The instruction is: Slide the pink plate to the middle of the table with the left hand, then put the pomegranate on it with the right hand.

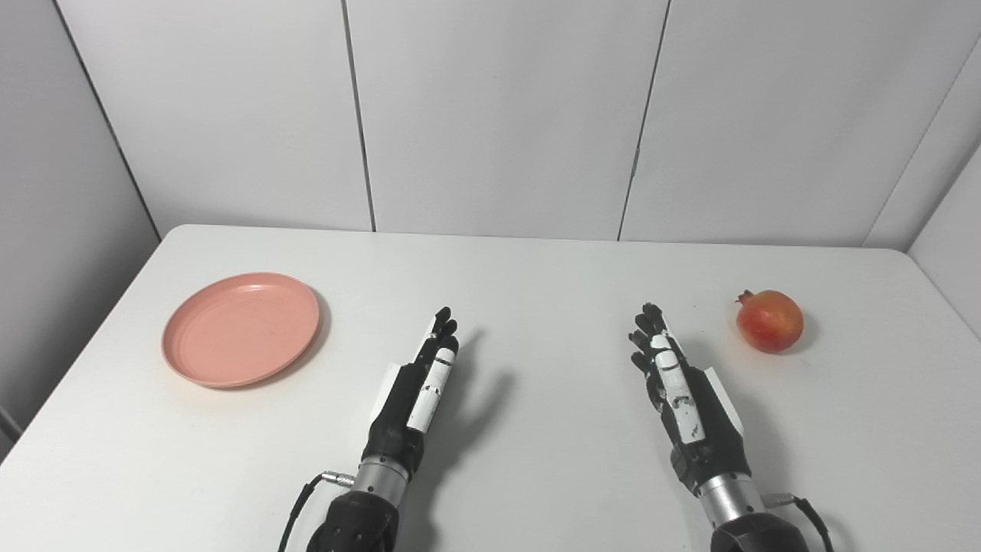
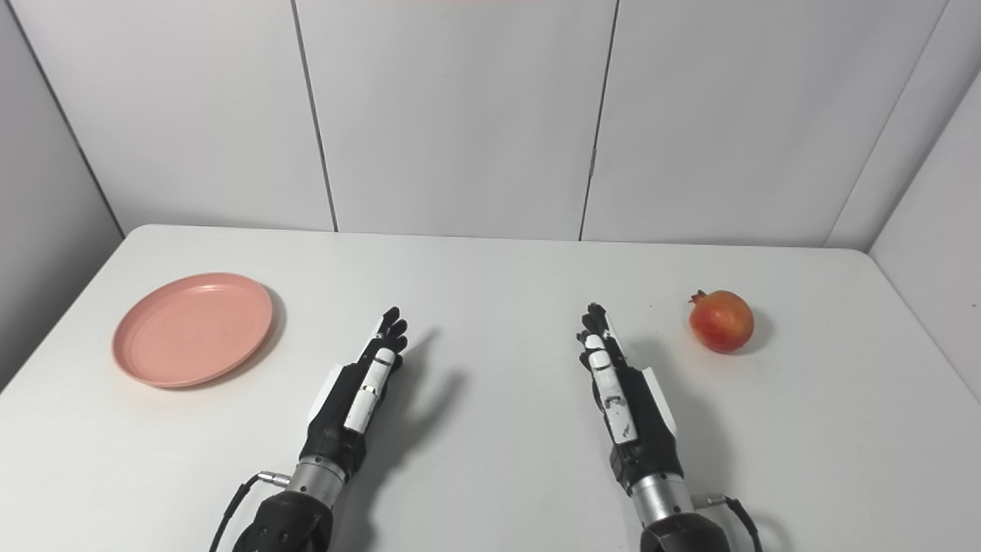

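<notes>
My left hand (image 1: 418, 391) hangs over the near middle of the table (image 1: 536, 429), edge-on to the cameras, thumb side up. Its fingers (image 1: 443, 326) are stretched out straight and lie close together, pointing toward the far wall and leaning a little right. It holds nothing and touches nothing I can see. My right hand (image 1: 678, 391) mirrors it on the other side of centre, also empty, fingers (image 1: 647, 326) extended and pointing far with a slight lean left. The two hands are well apart from each other, with bare white tabletop between them.

Going out to the left, I see the pink plate (image 1: 241, 329) lying flat on the table, right way up, its shallow rim facing the ceiling. It sits on the left part of the table, well apart from the left hand and a little farther back than the fingertips. Being round, it shows no long axis.

Going out to the right, the pomegranate (image 1: 769, 320) rests on the table, near the right hand but not touching it. Its small crown (image 1: 745, 296) points up and to the left, so the fruit is tilted that way.
</notes>
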